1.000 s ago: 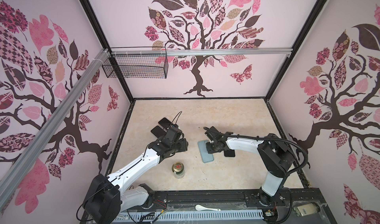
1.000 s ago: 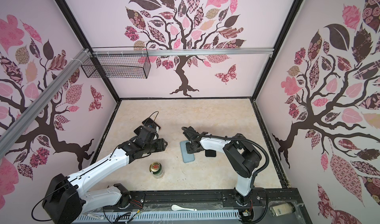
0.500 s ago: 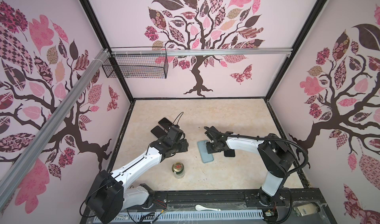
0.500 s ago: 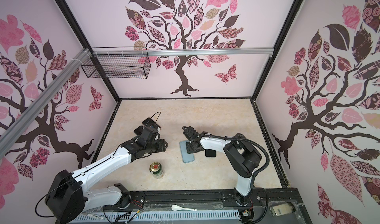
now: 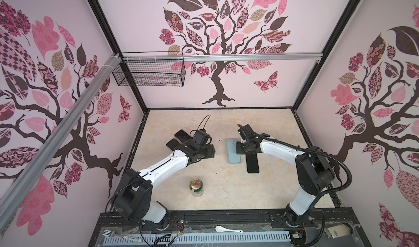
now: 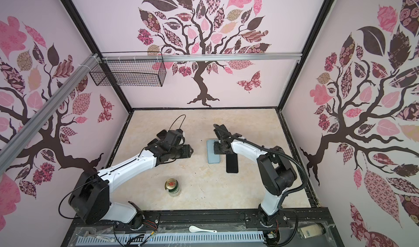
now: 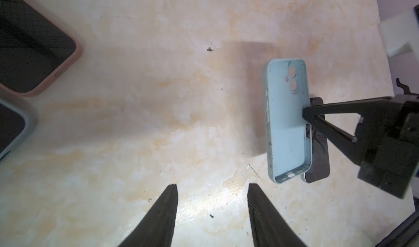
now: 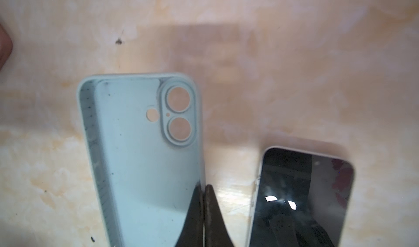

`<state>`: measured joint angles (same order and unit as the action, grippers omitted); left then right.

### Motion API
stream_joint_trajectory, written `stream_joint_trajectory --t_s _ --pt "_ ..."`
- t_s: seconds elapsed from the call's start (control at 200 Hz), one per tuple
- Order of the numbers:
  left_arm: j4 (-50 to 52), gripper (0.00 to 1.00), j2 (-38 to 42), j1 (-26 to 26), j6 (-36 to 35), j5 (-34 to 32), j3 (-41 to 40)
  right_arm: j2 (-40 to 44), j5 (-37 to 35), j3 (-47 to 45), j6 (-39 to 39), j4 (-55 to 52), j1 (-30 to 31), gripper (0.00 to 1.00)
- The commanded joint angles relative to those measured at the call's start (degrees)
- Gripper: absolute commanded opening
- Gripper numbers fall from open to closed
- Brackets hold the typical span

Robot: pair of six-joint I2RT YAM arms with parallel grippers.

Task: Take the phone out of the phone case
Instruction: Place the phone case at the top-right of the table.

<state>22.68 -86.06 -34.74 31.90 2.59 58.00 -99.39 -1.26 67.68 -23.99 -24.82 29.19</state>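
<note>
Counter [image 5: 260,189]: beige marbled surface with a few dark specks. One green drink can [image 5: 196,187] stands upright near the front edge, gold top facing up, well apart from other items. A black wire basket [image 5: 149,75] hangs from an aluminium rail [image 5: 226,57] on the back wall, at the left corner. On the front ledge [image 5: 249,218]: a white spoon [image 5: 226,229] near the middle, a fork [image 5: 108,233] and a marker pen [image 5: 130,238] at the left end, and a jar [image 5: 337,229] lying on its side at the right end. The walls carry pink and brown tree decals [image 5: 217,41], with a butterfly [image 5: 266,82] on the back wall.
</note>
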Motion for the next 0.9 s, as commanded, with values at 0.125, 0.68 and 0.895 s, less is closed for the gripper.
stream_joint_trajectory --t_s 0.125,0.68,0.895 --pt "-2.4 0.54 -8.86 -0.15 -1.68 3.38 9.2 -4.94 -0.34 9.51 6.33 -4.63 -8.11 0.0" --pt "-2.39 0.59 -18.69 -1.78 -2.95 3.76 16.91 -22.38 -1.29 25.67 13.8 -10.67 -17.49 0.0" --pt "-2.37 0.59 -18.92 -1.77 -2.93 3.83 16.83 -24.97 -0.18 26.7 14.86 -11.92 -17.5 0.0"
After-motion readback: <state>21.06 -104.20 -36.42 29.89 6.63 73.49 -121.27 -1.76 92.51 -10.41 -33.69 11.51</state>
